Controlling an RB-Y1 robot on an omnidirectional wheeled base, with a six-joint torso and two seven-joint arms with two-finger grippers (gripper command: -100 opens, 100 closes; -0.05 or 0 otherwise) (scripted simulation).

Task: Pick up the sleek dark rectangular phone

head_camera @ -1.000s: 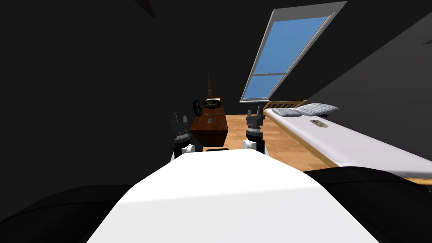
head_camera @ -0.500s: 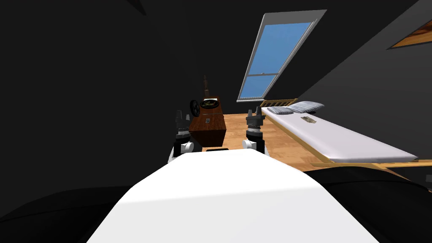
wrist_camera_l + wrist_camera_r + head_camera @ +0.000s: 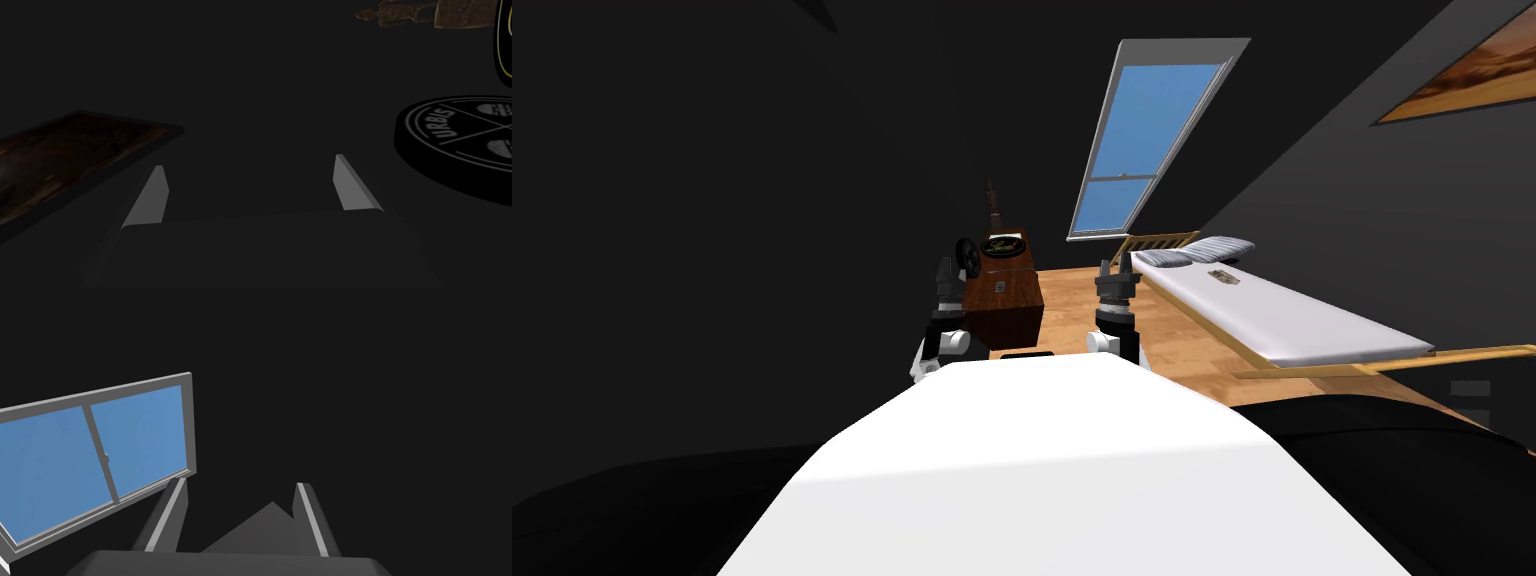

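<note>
Brown wood straight ahead in the head view: a dark brown wooden bench stands on the floor, seen between the two arms and farther off, with a small grey flat rectangle on its top. Off to the right a long bed with a white mattress and pale wooden frame runs away from me. On the mattress, just short of the striped grey pillows, lies a small dark flat rectangle. The one on the bench is my pick for the phone, though it's too small to be sure. It sits ahead and to the right of the left pincer, well apart from it, so the left arm is the nearer one. Both arms are raised before the chest, and the left pincer shows against the bench's left edge. Over to the left wrist view: fingers wide apart with nothing between them, and a black round disc with white "URBIS" lettering off to one side. Right wrist view: fingers apart too, empty. My call is that the base must close on the bench before any reach.
</note>
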